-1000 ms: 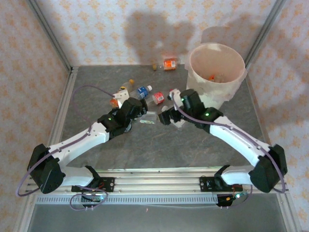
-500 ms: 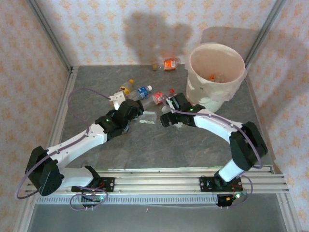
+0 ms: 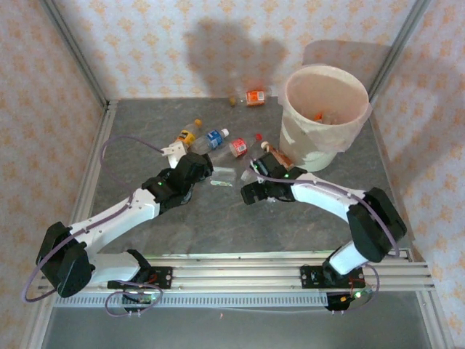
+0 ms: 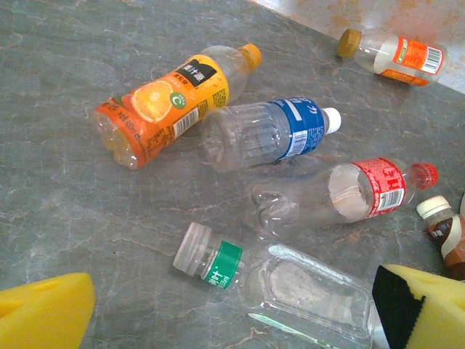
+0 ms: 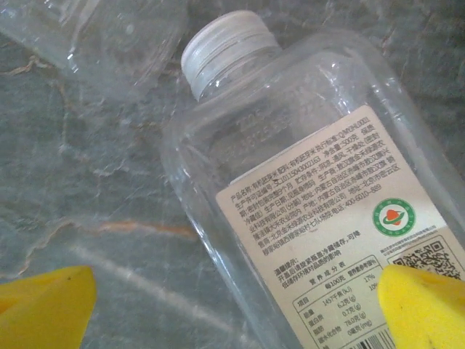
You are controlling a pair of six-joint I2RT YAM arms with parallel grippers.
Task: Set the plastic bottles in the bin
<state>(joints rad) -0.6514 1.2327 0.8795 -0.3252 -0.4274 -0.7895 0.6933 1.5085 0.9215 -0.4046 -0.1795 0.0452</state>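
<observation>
At the desk (image 3: pixel 218 225) middle, the wide-open right fingers (image 5: pixel 425 305) straddle a flat clear bottle (image 5: pixel 305 189), cap pointing away from them; wide left fingers (image 4: pixel 43 309) flank a green-banded bottle (image 4: pixel 290 280) lying crosswise; the bin (image 3: pixel 320 145) stands toward the far right corner.

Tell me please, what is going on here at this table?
Two robot arms are clearing plastic bottles into the bin. The left end effector hangs open over a clear bottle with a green neck band; the right end effector is open above a clear white-labelled bottle. Neither grips yet. Several bottles lie on the table.
</observation>
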